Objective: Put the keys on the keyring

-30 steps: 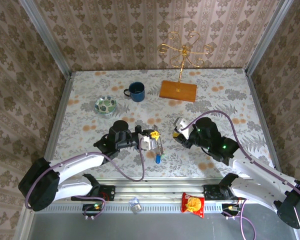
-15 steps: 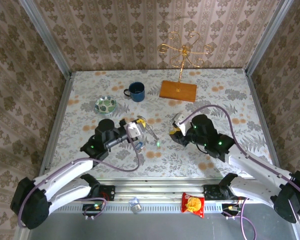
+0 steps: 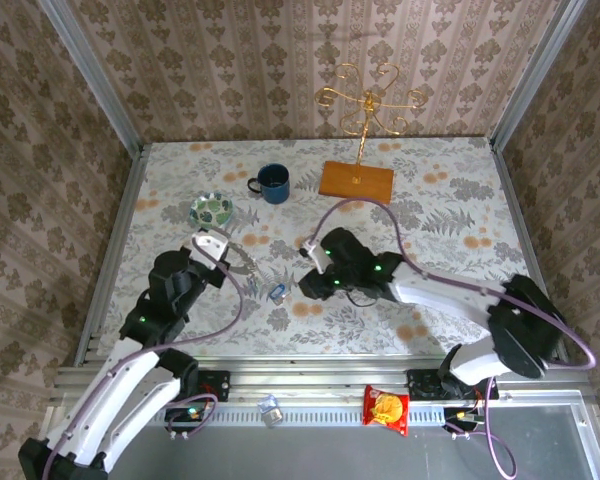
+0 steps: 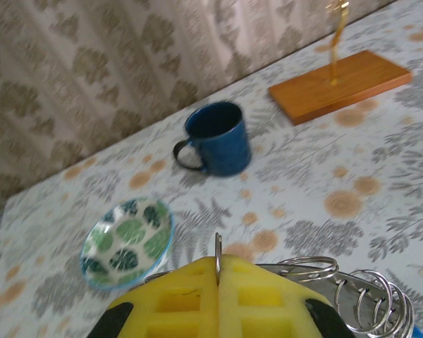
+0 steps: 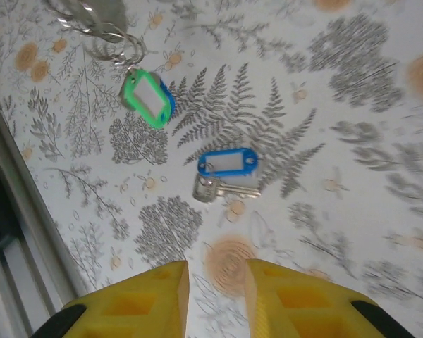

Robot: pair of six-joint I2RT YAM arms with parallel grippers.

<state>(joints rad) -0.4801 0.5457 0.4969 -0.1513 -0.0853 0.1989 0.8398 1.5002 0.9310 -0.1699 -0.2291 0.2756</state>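
Mug (image 3: 274, 183), dish (image 3: 212, 210), stand (image 3: 356, 181) behind; tagged key (image 5: 225, 163) seemingly loose near right claw (image 5: 216, 274).

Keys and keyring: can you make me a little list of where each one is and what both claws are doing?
left claw: shut, pinching the keyring
keyring: silvery loops, with a green tag joined to it and a blue one behind that
loose key: blue tag, lying flat on the table, not on the keyring
right claw: open, empty, above the loose key
mug and dish: at the back of the table, away from both claws
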